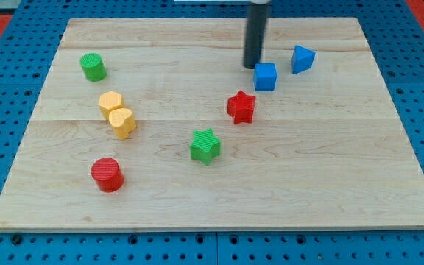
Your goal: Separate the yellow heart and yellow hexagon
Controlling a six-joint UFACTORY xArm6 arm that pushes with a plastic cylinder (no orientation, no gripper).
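Nearest the view's bottom sits a red cylinder point(107, 174) on the wooden board point(330, 184), alone at the lower left. Counting what is on the board: eight blocks in all, two yellow, two red, two green, two blue. The yellow pair stands up and to the right of the red cylinder, the yellow hexagon point(110, 102) above and the yellow heart point(123, 122) just below it, and the two are touching or very nearly so. A green cylinder point(92, 66) stands farther toward the view's top left. Near the middle are a green star point(205, 145) and, up and to its right, a red star point(241, 107). The blue cube point(266, 76) and a blue block of wedge-like shape point(302, 59) sit toward the top right. The arm carries no jaws at all, only a dark rod, so it holds nothing; my tip point(252, 65) rests on the board just beside the blue cube's upper-left corner, and whether it touches I cannot tell. The yellow heart and hexagon lie well apart from the tip, far off toward the view's left and somewhat lower.
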